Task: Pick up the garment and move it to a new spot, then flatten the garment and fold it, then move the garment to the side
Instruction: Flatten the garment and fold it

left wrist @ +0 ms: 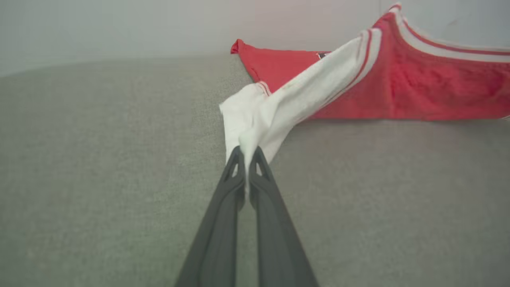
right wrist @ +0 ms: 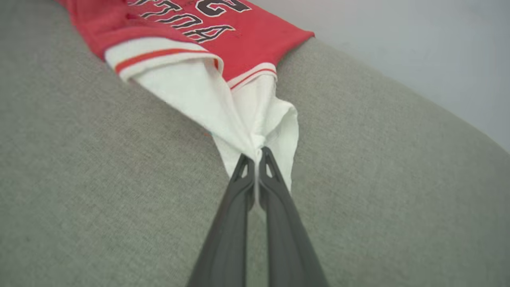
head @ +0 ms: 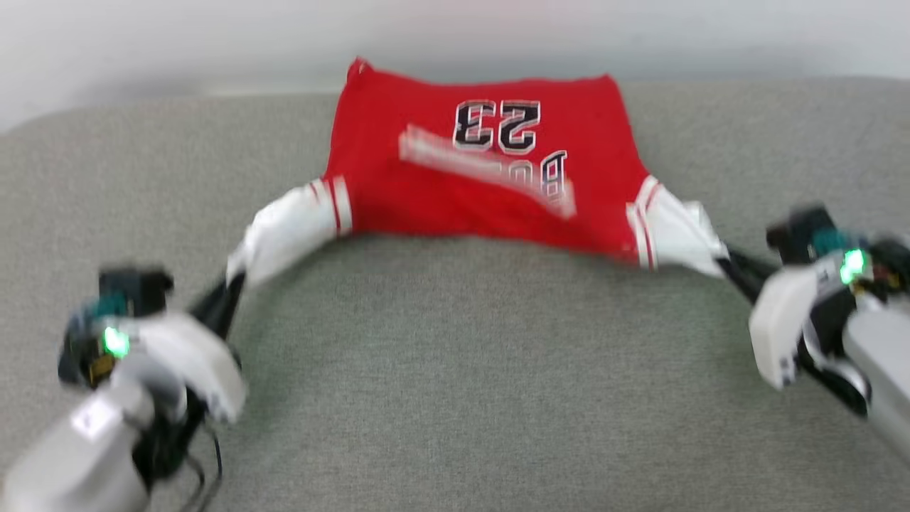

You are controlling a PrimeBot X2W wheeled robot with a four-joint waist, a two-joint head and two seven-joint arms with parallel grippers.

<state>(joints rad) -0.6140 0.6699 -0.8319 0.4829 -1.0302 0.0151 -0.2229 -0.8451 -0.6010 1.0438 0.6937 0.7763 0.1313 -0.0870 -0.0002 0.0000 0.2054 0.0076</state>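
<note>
The garment (head: 426, 185), a red jersey with white sleeves and black "23" lettering facing up, is stretched across the far middle of the grey surface. Its near edge is raised off the cloth and blurred. My left gripper (head: 234, 281) is shut on the tip of the white sleeve (left wrist: 255, 119) at the lower left. My right gripper (head: 725, 267) is shut on the other white sleeve (right wrist: 247, 115) at the right. In both wrist views the dark fingers (left wrist: 239, 175) (right wrist: 245, 175) pinch bunched white cloth, and in the right one the lettering (right wrist: 187, 20) shows beyond.
A grey fabric-covered surface (head: 455, 370) spreads under everything, with open room in front of the jersey between my arms. Its far edge (head: 142, 107) meets a pale wall (head: 178, 35) just behind the jersey.
</note>
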